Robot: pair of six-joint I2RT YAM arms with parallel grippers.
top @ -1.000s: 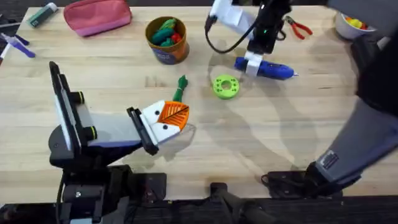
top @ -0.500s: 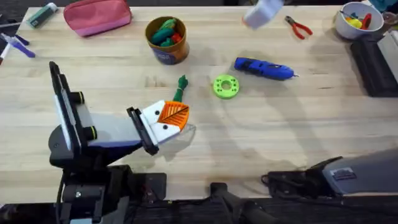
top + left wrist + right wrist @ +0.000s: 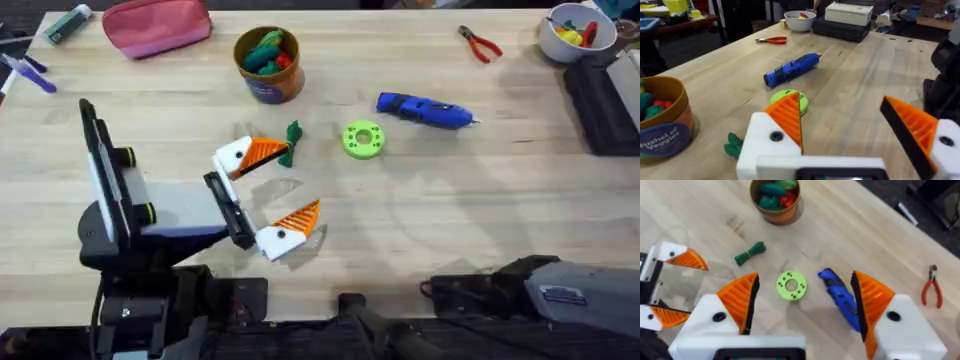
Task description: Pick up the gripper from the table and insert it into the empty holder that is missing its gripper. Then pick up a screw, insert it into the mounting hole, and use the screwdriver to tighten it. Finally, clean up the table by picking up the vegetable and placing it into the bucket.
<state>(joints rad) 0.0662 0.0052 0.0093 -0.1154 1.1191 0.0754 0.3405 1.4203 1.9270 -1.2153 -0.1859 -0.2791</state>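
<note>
My left gripper (image 3: 272, 192) stands open low over the table, an orange wedge on each white fingertip (image 3: 785, 120). The dark green vegetable (image 3: 292, 140) lies just beyond its far finger, also in the left wrist view (image 3: 732, 145). Behind it stands the orange-brown bucket (image 3: 268, 62) with toy vegetables inside. The blue screwdriver (image 3: 425, 110) lies to the right of the middle. My right gripper (image 3: 805, 305) is open high above the table, looking down on the screwdriver (image 3: 840, 297) and the vegetable (image 3: 750, 254). The loose gripper piece, the empty holder and the screw are out of view.
A bright green disc (image 3: 362, 139) lies between the vegetable and the screwdriver. Red-handled pliers (image 3: 480, 43) and a white bowl (image 3: 570, 25) sit at the back right, a pink pouch (image 3: 155, 25) at the back left. Part of the right arm (image 3: 565, 290) shows at the lower right.
The left gripper's fingers have spread from shut to open. The right gripper has lifted away from the screwdriver and out of the overhead view.
</note>
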